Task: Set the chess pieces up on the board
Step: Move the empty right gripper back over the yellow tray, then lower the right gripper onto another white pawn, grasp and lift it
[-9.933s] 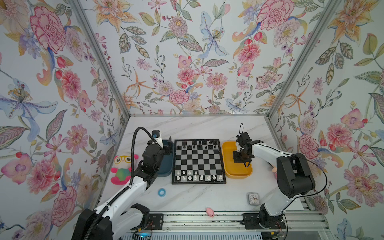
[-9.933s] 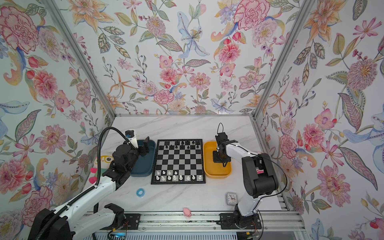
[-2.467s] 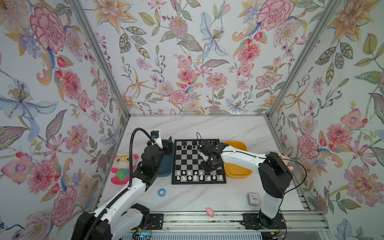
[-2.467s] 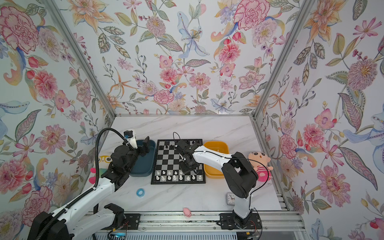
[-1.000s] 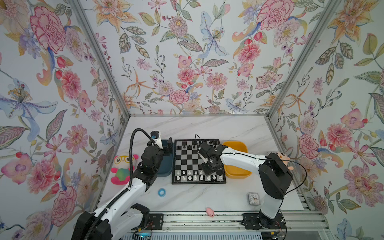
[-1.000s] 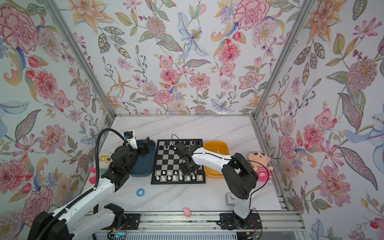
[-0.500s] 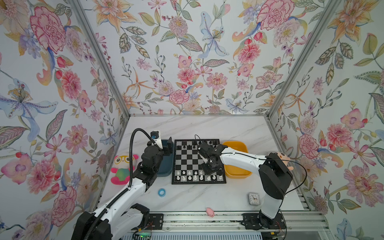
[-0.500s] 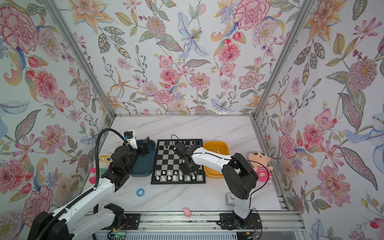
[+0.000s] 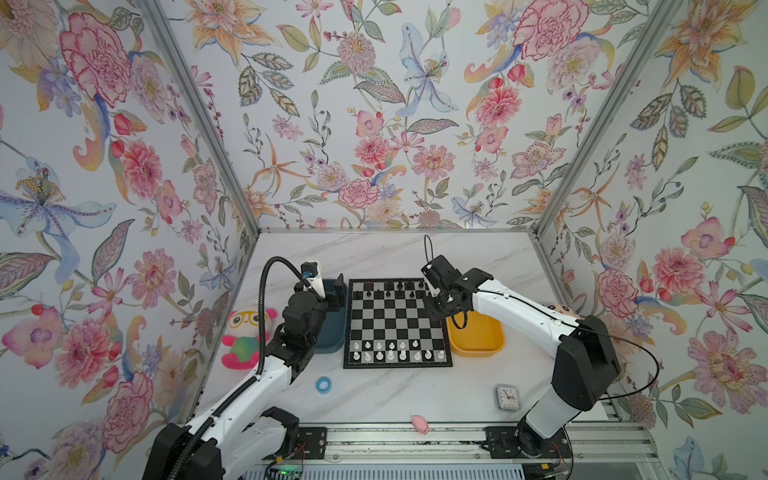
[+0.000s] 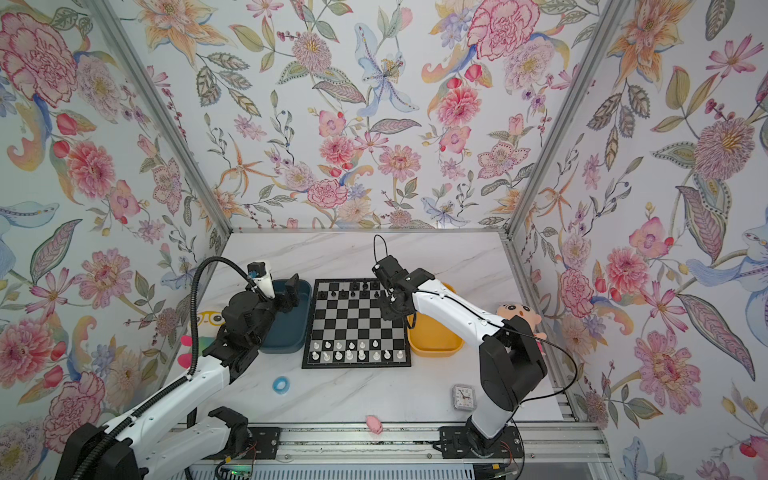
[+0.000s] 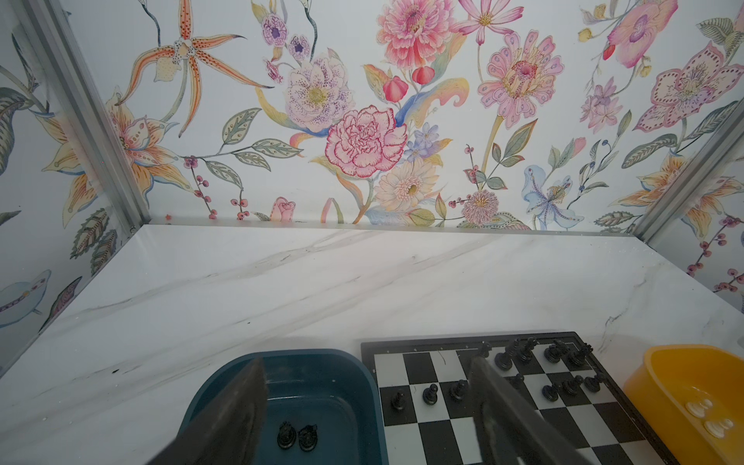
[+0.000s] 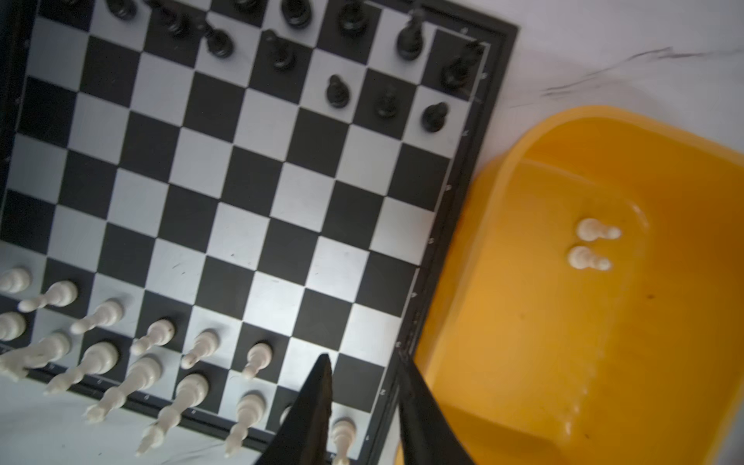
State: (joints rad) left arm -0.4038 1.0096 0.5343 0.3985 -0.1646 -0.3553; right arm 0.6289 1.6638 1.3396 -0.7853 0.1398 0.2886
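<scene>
Over the right edge of the board (image 9: 397, 322), the right jaws are seen parted and empty. White chess pieces (image 9: 390, 351) are ranged on its near rows, black ones (image 9: 399, 289) on the far. Two white pawns (image 12: 594, 245) are seen lying in the yellow bin (image 12: 563, 342), two black pieces (image 11: 297, 435) in the teal bin (image 11: 318, 378), over which the left jaws are held wide, empty.

On the bench (image 9: 395, 257), teal bin (image 9: 334, 332) sits toward the left edge, yellow bin (image 9: 478, 340) toward the right. Plush panda (image 9: 241, 336) at left edge, doll (image 9: 559, 309) at right; blue ring (image 9: 323, 385), clock (image 9: 507, 397), pink toy (image 9: 420, 424) near front.
</scene>
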